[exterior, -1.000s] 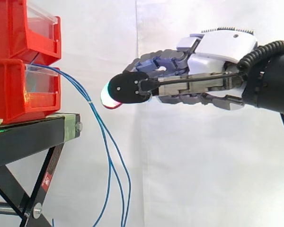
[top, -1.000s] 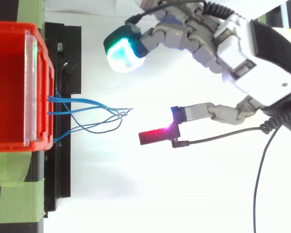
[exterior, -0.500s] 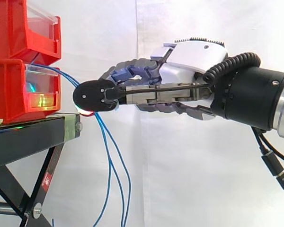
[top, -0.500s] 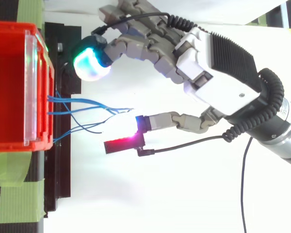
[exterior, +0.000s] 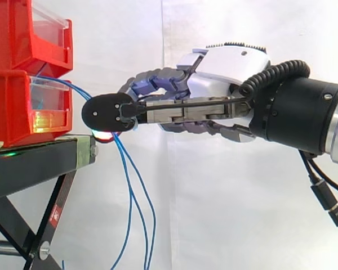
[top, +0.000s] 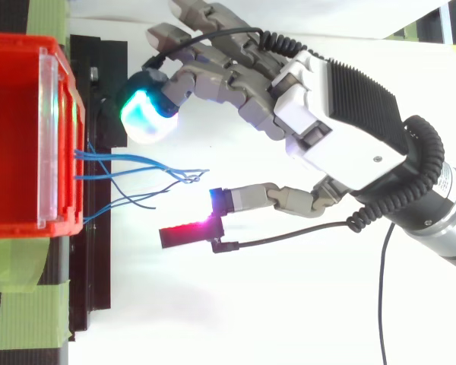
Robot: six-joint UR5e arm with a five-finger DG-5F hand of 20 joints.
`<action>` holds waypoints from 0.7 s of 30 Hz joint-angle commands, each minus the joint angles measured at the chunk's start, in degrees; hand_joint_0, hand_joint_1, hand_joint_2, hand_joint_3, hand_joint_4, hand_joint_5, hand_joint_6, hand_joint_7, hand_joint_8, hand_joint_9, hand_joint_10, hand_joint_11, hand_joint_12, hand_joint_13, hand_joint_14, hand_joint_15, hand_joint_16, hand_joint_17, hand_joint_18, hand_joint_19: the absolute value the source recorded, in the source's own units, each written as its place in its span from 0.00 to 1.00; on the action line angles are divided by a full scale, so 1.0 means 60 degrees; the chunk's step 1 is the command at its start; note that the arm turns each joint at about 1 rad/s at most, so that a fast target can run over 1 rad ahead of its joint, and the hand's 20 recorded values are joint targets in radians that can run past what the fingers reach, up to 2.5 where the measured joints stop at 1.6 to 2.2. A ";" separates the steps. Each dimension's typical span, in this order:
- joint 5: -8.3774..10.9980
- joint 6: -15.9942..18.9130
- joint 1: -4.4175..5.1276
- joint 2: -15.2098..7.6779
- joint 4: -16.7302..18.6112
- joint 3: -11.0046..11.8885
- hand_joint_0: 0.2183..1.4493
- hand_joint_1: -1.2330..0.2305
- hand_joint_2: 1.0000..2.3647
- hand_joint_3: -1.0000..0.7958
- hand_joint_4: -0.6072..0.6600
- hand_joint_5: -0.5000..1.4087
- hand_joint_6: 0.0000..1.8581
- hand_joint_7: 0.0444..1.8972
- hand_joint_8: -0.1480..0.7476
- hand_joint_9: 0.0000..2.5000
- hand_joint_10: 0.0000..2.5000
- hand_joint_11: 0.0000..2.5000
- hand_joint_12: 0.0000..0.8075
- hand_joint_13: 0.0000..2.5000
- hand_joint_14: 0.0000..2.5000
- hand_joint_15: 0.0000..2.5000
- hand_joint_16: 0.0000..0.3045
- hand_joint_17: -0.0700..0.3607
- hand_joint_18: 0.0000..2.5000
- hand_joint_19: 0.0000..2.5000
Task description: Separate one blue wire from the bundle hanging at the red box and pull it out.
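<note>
Blue wires: hung at box, crossed by hand in side view.
Hand: released, straddled wires in top view.

Bright, even light with washed-out glare on the white backdrop

2 bins stacked on stand, wires hanging from the lower — hand at their right
</note>
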 commanded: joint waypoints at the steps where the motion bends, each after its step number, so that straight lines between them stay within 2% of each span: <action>1: 0.0005 0.0001 0.0021 0.0009 -0.0018 0.0000 0.24 0.39 0.00 0.28 0.70 0.19 0.27 0.59 0.49 0.12 0.00 0.02 0.48 0.04 0.00 0.04 0.20 0.49 0.02 0.00; 10: 0.0005 0.0118 0.0021 0.0009 -0.0062 0.0000 0.27 0.36 0.00 0.28 0.69 0.20 0.28 0.64 0.51 0.15 0.00 0.01 0.48 0.07 0.00 0.03 0.20 0.48 0.06 0.00; 11: 0.0005 0.0177 0.0021 0.0009 -0.0062 0.0000 0.28 0.36 0.00 0.28 0.69 0.19 0.31 0.59 0.51 0.15 0.00 0.02 0.48 0.07 0.00 0.03 0.20 0.47 0.06 0.00; 13: 0.0005 0.0206 0.0021 0.0009 -0.0062 0.0000 0.28 0.36 0.00 0.29 0.68 0.19 0.33 0.56 0.51 0.16 0.00 0.02 0.48 0.08 0.00 0.04 0.19 0.47 0.07 0.00; 21: 0.0005 0.0367 -0.0008 0.0009 -0.0121 0.0191 0.28 0.36 0.00 0.28 0.68 0.19 0.34 0.54 0.51 0.17 0.00 0.03 0.49 0.09 0.00 0.04 0.19 0.47 0.09 0.00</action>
